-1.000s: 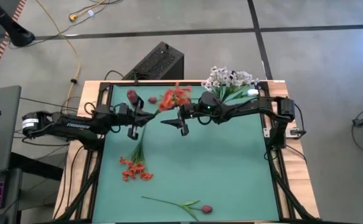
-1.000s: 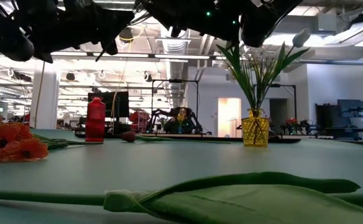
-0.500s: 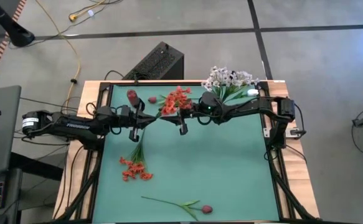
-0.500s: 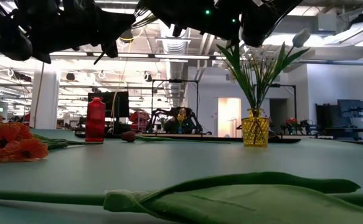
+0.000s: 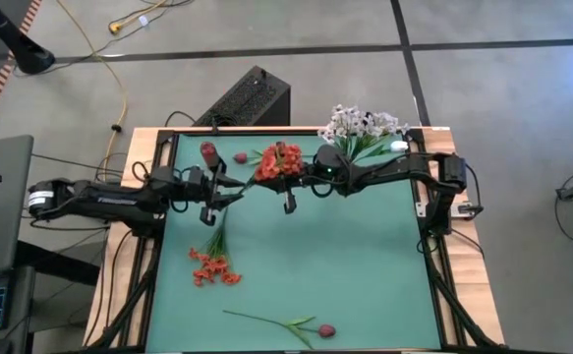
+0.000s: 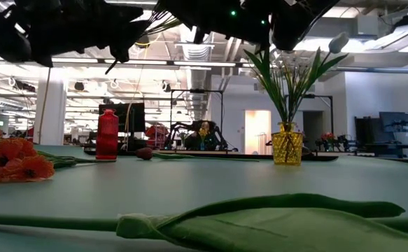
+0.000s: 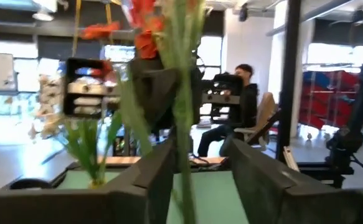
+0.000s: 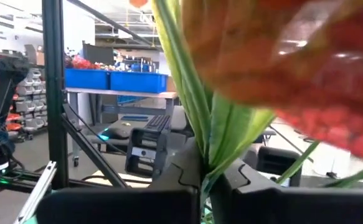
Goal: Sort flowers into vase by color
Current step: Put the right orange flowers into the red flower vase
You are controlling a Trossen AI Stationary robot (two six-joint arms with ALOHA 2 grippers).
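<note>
The orange-red spray (image 5: 275,163) hangs in the air above the far part of the green worktop (image 5: 365,265), passed between the two hands. Its long axis runs slantwise in the high view: the blossom cluster points toward the far edge and toward the right hand, and the green stem trails back and down toward the left hand and the near-left of the worktop.

The right hand (image 5: 288,180) is just under the blossom end. In its wrist view its fingers (image 8: 131,205) are clenched on the green stem, with the blurred orange-red petals filling the space directly ahead of it.

The left hand (image 5: 210,187) is lower along the same stem, on the tail side. In its wrist view the stem (image 7: 182,124) rises straight up between the two dark fingers (image 7: 153,177), which stand apart with gaps on both sides of it, so this hand is released around the stem rather than pinching it.

Just beyond the left hand, toward the far edge, stands a red vase (image 5: 208,151), with a dark pink bud (image 5: 240,157) lying beside it. Behind the right hand's arm, at the far right corner, the white bunch (image 5: 363,125) stands in a yellow vase (image 6: 287,148).

On the near side of the left hand a second orange-red cluster (image 5: 213,267) lies flat, its stem pointing back up toward that hand. Nearer still a pink-budded stem (image 5: 284,323) lies roughly along the front edge, bud toward the right.
</note>
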